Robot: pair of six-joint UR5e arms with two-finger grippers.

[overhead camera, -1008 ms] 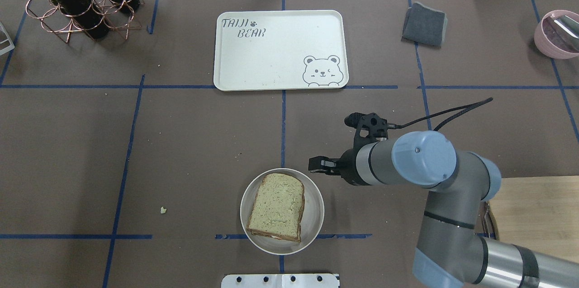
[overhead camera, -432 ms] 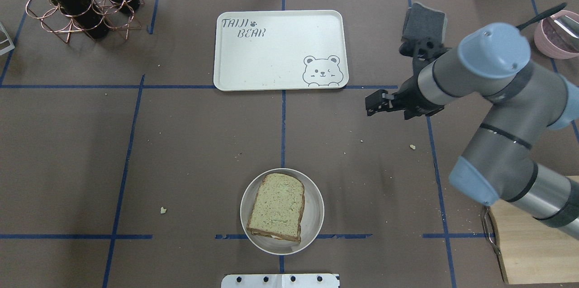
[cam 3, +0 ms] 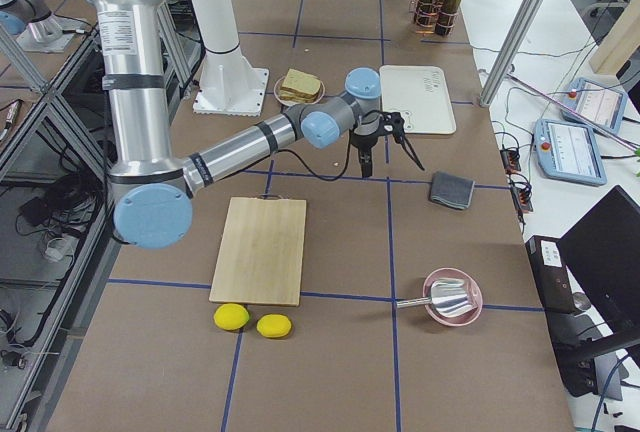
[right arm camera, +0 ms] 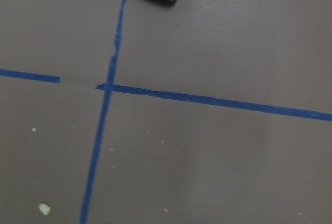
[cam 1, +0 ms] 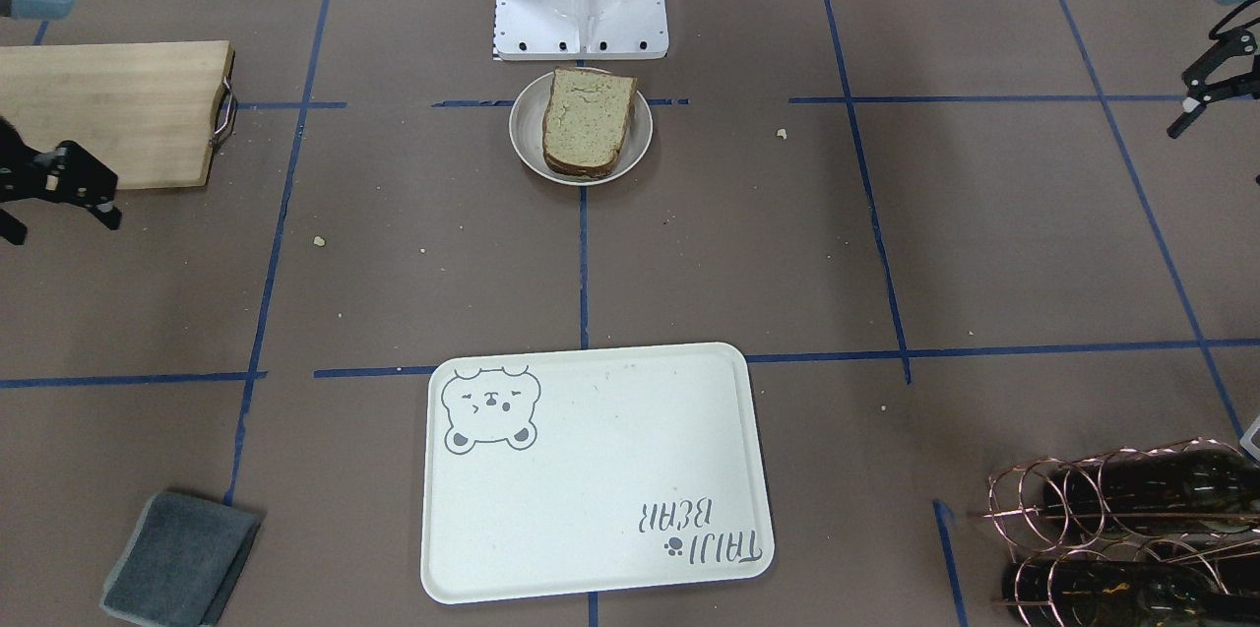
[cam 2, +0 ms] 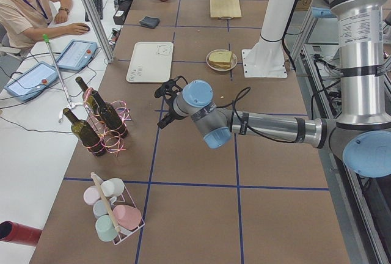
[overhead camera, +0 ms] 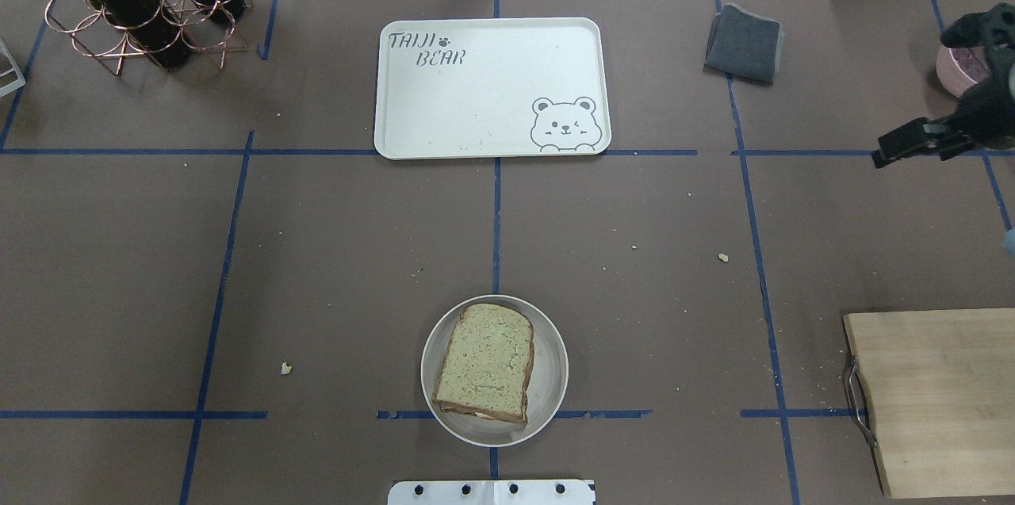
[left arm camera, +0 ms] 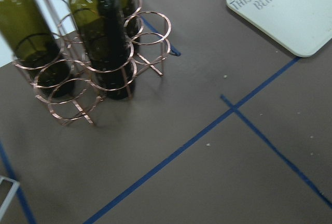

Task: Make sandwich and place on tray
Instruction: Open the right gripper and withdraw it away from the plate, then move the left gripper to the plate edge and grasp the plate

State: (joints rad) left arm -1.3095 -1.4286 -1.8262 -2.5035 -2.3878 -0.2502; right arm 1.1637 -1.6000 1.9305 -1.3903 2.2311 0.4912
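The sandwich (overhead camera: 484, 362) lies in the bowl (overhead camera: 555, 378) close to the robot's base, on the table's centre line. Only the top slice of speckled bread shows clearly, with a dark crust edge below it. The tray (overhead camera: 476, 93) sits well apart from it, at the far side of the table, with its bear face towards the robot's right.

The right gripper (overhead camera: 886, 154) hangs above the table at the robot's far right, near the pink bowl (overhead camera: 955, 69) and well beyond the board (overhead camera: 936, 394). It holds nothing, and in the front-facing view its 2 fingers look spread.

The left gripper (cam 1: 1186, 113) is out at the robot's far left, near the bottle rack (overhead camera: 135, 5). Its jaws stand wide open.

A grey cloth (overhead camera: 744, 43) lies to the right of the tray.
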